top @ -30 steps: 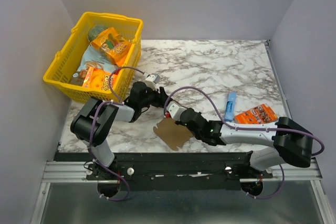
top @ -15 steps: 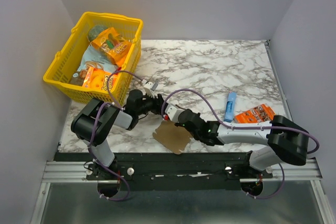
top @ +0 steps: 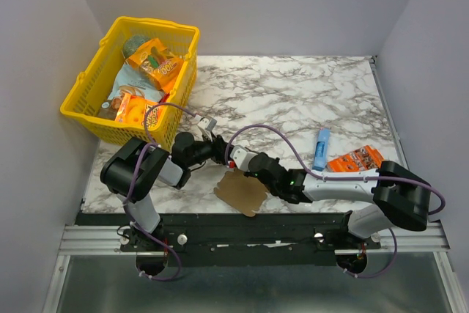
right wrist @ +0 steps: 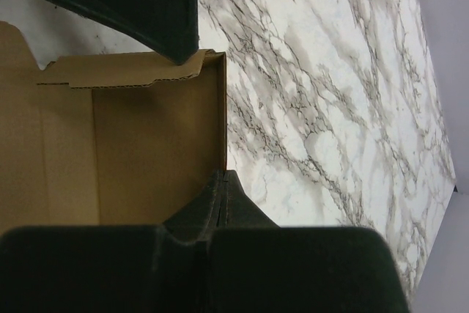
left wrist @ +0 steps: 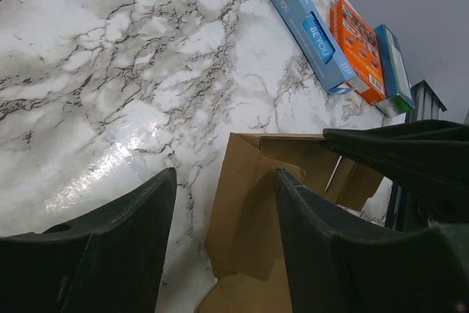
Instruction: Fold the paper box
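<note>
The paper box (top: 242,194) is a plain brown cardboard cut-out, partly raised, near the table's front edge. My right gripper (top: 236,166) is shut on the edge of one upright panel of the paper box (right wrist: 146,152); in the right wrist view the right gripper (right wrist: 223,176) pinches that panel's edge. My left gripper (top: 221,153) hangs just behind the box with its jaws open. In the left wrist view a brown flap (left wrist: 249,218) lies between the left gripper's (left wrist: 227,174) two dark fingers. One left finger (right wrist: 157,5) meets the box's top flap.
A yellow basket (top: 86,100) of snack packets stands at the back left. A slim blue packet (top: 321,149) and an orange packet (top: 357,160) lie to the right, seen also as the blue packet (left wrist: 311,34) and orange packet (left wrist: 357,49). The table's front edge is close.
The left gripper has come nearer, closer to the box. The right gripper with the box edge has barely moved.
</note>
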Controlling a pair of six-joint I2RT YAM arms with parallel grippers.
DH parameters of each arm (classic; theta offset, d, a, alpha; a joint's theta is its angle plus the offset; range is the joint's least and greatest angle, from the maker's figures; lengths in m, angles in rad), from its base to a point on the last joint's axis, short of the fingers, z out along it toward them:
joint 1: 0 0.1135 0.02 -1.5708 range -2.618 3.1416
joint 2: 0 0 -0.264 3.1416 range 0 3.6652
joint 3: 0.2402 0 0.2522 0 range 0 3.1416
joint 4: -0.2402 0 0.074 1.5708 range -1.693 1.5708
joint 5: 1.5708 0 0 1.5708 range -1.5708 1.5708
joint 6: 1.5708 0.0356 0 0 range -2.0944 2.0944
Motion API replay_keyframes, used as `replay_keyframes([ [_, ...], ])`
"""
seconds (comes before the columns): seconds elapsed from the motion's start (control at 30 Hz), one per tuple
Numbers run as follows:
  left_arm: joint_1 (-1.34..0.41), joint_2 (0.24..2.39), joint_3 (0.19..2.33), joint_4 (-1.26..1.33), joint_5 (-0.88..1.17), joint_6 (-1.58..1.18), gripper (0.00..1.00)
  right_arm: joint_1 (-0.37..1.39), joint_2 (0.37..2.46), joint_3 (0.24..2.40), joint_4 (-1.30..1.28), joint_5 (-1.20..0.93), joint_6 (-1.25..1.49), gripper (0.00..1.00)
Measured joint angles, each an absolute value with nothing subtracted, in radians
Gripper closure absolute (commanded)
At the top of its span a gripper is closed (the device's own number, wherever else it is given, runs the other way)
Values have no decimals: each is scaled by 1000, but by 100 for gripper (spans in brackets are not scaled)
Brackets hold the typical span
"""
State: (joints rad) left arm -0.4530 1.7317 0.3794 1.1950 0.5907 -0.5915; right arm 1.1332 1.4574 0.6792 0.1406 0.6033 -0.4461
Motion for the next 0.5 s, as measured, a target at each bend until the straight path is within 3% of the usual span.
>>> replay_keyframes([
  [0.5, -458, 1749, 378, 1222, 605, -572, 48, 1133, 1457, 679, 141, 603, -445, 99],
])
